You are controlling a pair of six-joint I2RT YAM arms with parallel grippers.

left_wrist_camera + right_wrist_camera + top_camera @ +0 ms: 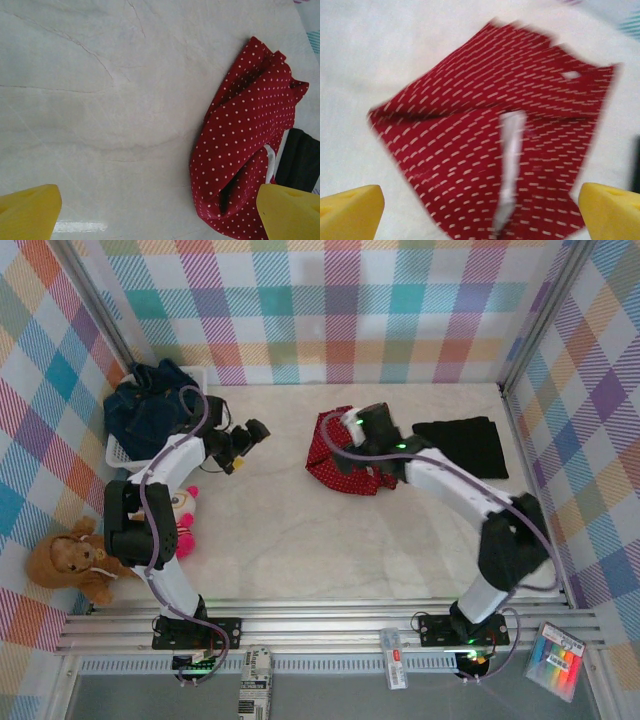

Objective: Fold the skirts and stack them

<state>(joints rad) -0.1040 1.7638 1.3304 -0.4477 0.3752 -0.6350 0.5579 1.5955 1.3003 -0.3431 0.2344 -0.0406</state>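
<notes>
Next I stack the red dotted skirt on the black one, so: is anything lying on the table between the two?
Nothing visible. The red dotted skirt lies just left of the black skirt, with bare table in the narrow gap. The right hand, open, hangs over the red skirt; its arm hides part of that gap.
</notes>
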